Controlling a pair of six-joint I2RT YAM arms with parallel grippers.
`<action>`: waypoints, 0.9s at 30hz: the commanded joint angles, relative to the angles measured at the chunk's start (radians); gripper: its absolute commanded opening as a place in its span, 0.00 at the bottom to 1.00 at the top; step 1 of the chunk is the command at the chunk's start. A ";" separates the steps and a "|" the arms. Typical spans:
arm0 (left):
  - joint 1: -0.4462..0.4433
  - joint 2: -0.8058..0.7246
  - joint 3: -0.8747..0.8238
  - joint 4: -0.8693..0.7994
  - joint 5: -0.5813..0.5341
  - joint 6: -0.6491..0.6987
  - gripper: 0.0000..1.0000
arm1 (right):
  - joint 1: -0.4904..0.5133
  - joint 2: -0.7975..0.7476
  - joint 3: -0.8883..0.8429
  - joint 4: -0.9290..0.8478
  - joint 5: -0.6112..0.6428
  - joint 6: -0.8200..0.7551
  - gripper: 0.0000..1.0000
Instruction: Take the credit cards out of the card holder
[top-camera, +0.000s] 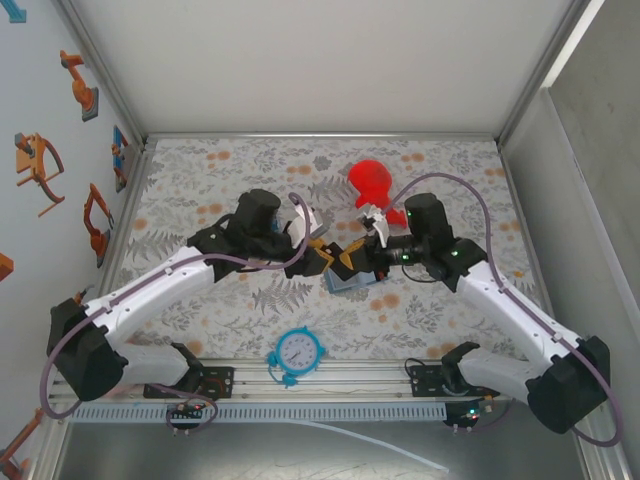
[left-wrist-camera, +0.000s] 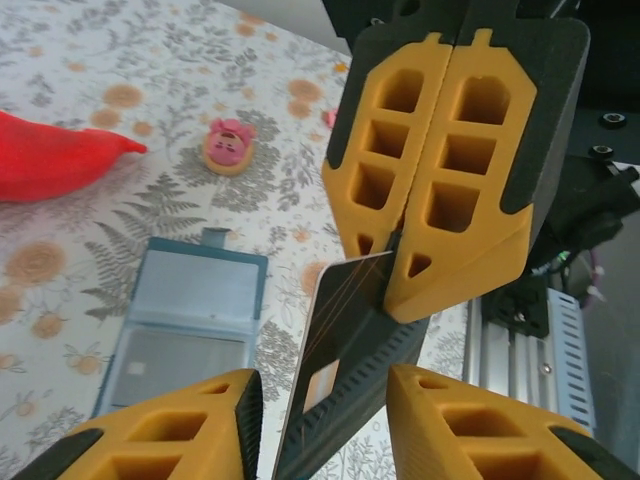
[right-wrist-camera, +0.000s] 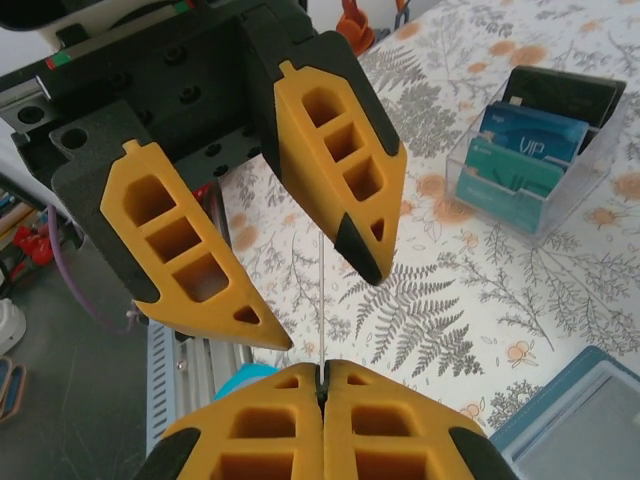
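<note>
Right end effector (right-wrist-camera: 322, 372) clenched on one card (left-wrist-camera: 342, 328); left end effector (right-wrist-camera: 320, 302) spread astride it; one card holder (left-wrist-camera: 195, 300) lies open.

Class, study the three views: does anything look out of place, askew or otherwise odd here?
One card hangs on edge in mid-air, pinched in the shut right pincer, inside the open left pincer, away from the card holder lying open on the table. Nothing looks spilled or damaged.

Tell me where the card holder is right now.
In the left wrist view, the card holder lies open on the table, left of the card gripped by the right end effector; from above it's mid-table, beyond the blue clock.
</note>
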 joint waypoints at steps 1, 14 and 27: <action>0.001 0.017 0.043 -0.058 0.090 0.068 0.36 | 0.008 0.013 0.044 -0.042 -0.025 -0.047 0.00; 0.002 0.033 0.026 -0.047 0.088 0.080 0.00 | 0.009 0.034 0.054 -0.048 0.076 -0.067 0.09; 0.008 -0.254 -0.195 0.198 -0.342 -0.220 0.00 | 0.008 -0.206 -0.156 0.252 0.406 0.208 0.53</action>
